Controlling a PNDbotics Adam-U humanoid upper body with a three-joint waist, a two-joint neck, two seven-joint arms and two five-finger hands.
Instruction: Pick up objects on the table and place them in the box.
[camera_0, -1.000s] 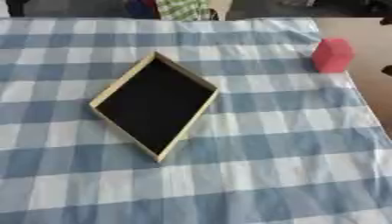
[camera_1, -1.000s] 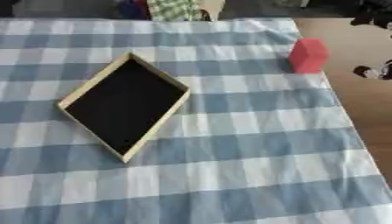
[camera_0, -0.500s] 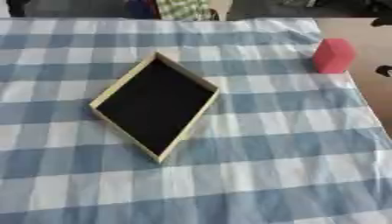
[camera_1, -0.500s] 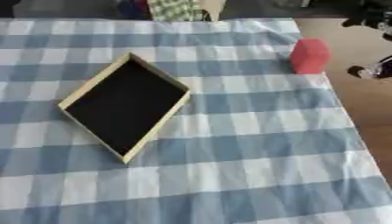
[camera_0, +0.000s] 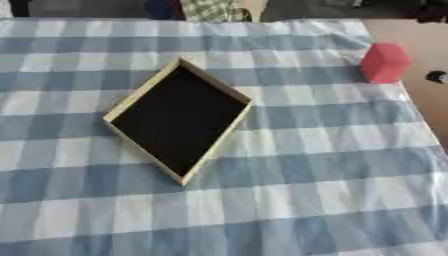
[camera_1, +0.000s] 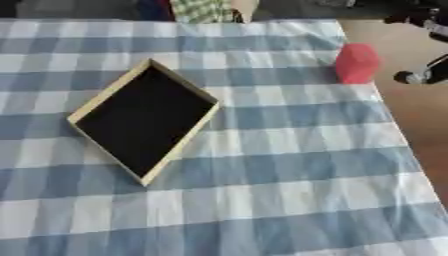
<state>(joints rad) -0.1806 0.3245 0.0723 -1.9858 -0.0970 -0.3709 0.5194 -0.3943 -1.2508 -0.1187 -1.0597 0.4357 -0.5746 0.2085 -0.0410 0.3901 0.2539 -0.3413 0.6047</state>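
A table (camera_0: 289, 200) covered in a blue-and-white checked cloth is filling nearly the whole view, and it is carrying just two task things, set well apart, which looks like a deliberate layout: the container in open ground, the item off to one side where an arm can be reaching it without crossing the container.

The box (camera_0: 180, 119) is lying left of the table's middle, turned so its corners are pointing toward the far and near edges like a diamond. It is a shallow tray with pale wooden walls and a black floor, sitting flat and open upward with nothing in it, so nothing of the placing seems done yet.

The red block (camera_1: 356, 63) is standing at the cloth's right edge, near the far right corner, right where the cloth is giving way to bare wooden table. It is a small, chunky, solid-looking piece, red all over with softened edges, standing upright. With more table beyond the cloth's edge, it is not likely to be nudged off.

Some dark machinery is showing beyond the cloth's right edge in the right eye view, and it is my right hand. Its fingers are spread wide open; the left hand is not showing.
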